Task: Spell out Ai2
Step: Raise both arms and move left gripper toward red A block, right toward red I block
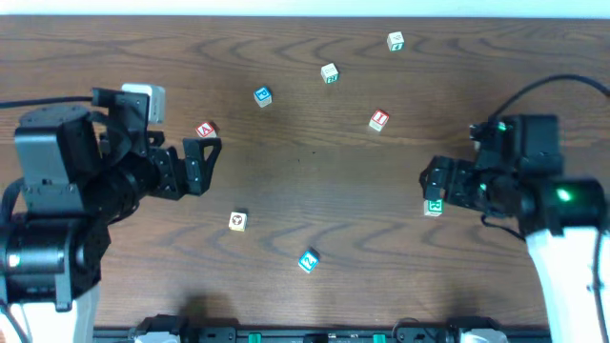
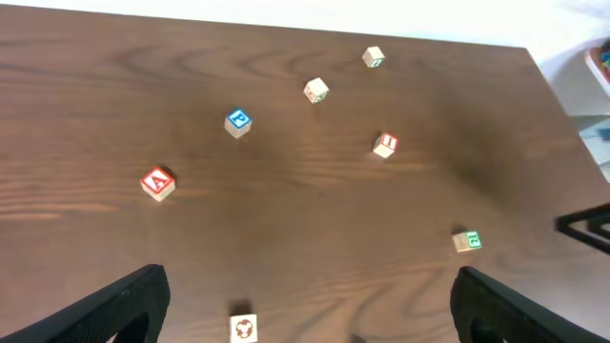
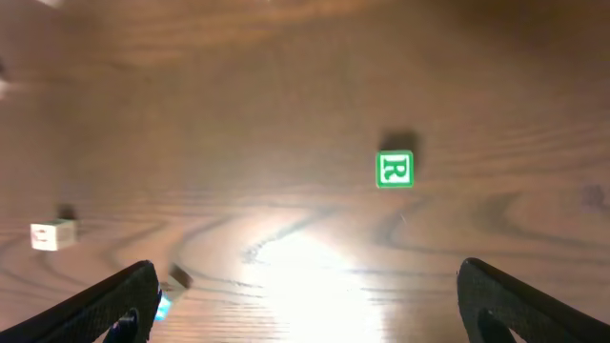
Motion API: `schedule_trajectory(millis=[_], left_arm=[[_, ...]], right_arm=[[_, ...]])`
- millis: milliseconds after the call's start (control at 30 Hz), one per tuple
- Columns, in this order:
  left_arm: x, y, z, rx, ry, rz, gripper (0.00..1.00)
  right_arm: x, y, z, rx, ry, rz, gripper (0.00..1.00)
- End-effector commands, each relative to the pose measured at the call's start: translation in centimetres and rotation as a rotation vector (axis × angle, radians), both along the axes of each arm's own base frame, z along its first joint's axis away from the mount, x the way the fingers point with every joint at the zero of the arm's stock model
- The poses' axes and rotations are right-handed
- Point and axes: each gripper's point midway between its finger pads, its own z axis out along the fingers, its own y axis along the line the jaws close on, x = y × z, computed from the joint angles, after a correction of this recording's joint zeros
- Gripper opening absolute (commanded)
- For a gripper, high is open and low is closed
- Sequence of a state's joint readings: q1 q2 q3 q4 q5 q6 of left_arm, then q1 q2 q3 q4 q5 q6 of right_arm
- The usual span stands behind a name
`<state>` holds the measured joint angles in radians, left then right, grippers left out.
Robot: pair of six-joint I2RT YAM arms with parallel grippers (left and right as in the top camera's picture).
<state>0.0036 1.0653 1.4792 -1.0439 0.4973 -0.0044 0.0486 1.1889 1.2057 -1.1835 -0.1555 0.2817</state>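
Ai2's A cube [image 1: 204, 131] sits just on the far side of my left hand [image 1: 208, 164]. The I cube [image 1: 379, 120] is nearer my right hand [image 1: 426, 186], and the 2 cube [image 1: 308, 261] lies near-centre. Both hands are wide open and empty.

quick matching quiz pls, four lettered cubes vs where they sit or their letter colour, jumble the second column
Things:
1. A cube
2. I cube
3. R cube
4. P cube

Place or colour:
a. green letter, right beside the open right claw
b. red letter, closest to the open left claw
c. blue letter
d. red letter, on the right arm's half

Pairs: 1-b, 2-d, 3-a, 4-c
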Motion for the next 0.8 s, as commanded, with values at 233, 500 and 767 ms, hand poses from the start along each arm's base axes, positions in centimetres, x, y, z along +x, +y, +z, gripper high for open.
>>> schedule_trajectory(millis=[233,500,767], left_arm=[[3.0,6.2,-7.1,0.062,0.35,0.49,0.95],[7.1,6.4,-13.1,0.067,0.532,0.549,0.95],[10.8,6.4,-17.3,0.079,0.579,0.55,0.95]], right_arm=[[4.0,1.1,0.1,0.075,-0.042,-0.18,0.99],[7.6,1.5,0.2,0.058,0.033,-0.221,0.99],[13.1,4.3,1.6,-0.068,0.024,-0.088,0.99]])
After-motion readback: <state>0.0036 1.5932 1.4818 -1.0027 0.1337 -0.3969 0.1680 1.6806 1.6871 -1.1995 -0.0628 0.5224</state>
